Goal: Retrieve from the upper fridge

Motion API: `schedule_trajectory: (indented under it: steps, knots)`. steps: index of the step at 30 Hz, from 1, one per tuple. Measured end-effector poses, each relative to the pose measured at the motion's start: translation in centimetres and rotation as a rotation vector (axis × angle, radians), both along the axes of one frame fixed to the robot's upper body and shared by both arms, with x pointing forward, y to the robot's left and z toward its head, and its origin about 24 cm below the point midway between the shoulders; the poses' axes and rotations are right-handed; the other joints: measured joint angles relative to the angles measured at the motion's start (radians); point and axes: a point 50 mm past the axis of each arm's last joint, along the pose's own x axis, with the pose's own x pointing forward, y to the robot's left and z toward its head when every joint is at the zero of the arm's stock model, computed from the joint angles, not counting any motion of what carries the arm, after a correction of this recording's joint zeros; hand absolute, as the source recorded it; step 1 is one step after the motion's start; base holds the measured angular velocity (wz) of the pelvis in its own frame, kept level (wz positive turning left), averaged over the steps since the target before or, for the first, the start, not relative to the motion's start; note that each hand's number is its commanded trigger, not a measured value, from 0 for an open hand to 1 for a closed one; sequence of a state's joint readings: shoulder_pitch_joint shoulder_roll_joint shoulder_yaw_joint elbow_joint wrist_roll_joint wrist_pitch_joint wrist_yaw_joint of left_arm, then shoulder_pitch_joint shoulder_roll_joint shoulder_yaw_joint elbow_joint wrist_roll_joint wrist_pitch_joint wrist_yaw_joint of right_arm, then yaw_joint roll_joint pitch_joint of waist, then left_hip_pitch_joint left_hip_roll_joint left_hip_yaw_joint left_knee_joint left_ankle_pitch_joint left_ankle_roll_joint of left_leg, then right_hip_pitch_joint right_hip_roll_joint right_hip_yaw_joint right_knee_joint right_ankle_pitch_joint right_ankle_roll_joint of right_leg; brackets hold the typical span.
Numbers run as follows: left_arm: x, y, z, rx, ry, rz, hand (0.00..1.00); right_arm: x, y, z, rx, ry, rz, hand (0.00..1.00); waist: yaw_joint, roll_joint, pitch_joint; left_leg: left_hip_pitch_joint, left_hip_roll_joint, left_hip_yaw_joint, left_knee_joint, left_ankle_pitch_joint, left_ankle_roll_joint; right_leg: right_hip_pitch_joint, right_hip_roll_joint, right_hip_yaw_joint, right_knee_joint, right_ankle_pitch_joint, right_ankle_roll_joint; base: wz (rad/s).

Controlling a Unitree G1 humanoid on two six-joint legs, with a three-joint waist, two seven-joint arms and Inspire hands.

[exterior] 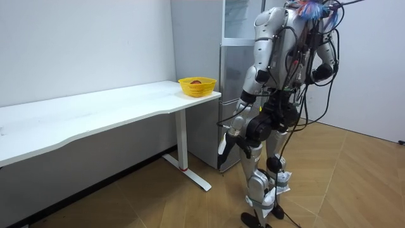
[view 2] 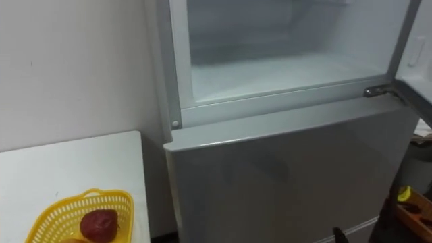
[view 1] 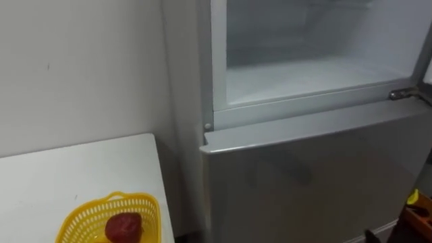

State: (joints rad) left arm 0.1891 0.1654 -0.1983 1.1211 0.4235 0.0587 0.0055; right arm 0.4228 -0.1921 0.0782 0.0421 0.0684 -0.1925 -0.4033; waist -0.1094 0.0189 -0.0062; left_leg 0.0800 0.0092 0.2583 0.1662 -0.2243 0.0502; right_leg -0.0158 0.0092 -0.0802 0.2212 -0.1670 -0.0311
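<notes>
- Upper fridge compartment point(view 1: 317, 74) is open and its shelf looks bare. The red fruit point(view 1: 123, 226) lies in the yellow basket point(view 1: 81, 214) at the table point(view 1: 67, 172) corner beside the fridge.
- Left hand point(exterior: 235, 132) hangs low and right hand point(exterior: 321, 71) is at chest height. Grip state of both: cannot tell.
- Risk: the basket sits near the table edge, so a turning left arm could knock it off.
- Risk: the open door point(view 2: 420, 54) at the robot's right may catch the right arm.

Both eye views look from the robot's head, close up, forward and down at the fridge point(view 1: 310, 169). Its open upper compartment point(view 1: 304, 74) is at the top and the desk point(view 1: 81, 169) corner with a yellow basket point(view 1: 77, 217) at lower left. The right eye view sits slightly further right. The room view stands well off, to the robot's side, and takes in the same fridge, desk and basket.
</notes>
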Motion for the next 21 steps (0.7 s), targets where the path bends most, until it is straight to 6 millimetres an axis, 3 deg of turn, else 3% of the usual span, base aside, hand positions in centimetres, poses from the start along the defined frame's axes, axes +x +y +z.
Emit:
schedule_trajectory:
  steps: [4,11,17,21]
  knots:
    - [0.4,0.4,0.1,0.006,-0.016,0.035,0.00,-2.1,-2.5,-3.2,0.088,0.148,-0.170,0.00,-0.002,-0.009,-0.0009,0.001,0.000,0.002,-0.001,0.000,0.000,-0.003,0.001,0.006,0.001,0.000,0.000,-0.01]
    - [0.7,0.5,0.4,-0.002,-0.050,0.033,0.00,-3.7,-4.8,-4.5,0.341,0.152,-0.460,0.00,-0.030,-0.021,0.0007,0.000,0.000,0.001,-0.003,0.000,-0.001,-0.002,0.002,0.010,-0.001,-0.001,0.001,-0.02]
    - [0.0,2.9,1.1,0.038,-0.080,0.136,0.00,-5.0,-8.9,-5.7,0.826,-0.021,-0.945,0.00,-0.058,-0.065,0.0006,-0.013,0.000,-0.007,0.000,0.000,-0.001,-0.002,-0.001,-0.002,0.001,-0.003,0.000,0.04]
    - [-0.6,3.9,1.4,0.059,-0.086,0.202,0.00,-5.3,-11.4,-5.6,1.054,-0.214,-1.171,0.00,-0.084,-0.075,0.0014,-0.014,-0.001,-0.013,0.002,0.000,0.000,-0.002,-0.001,-0.003,0.002,-0.004,0.000,0.04]
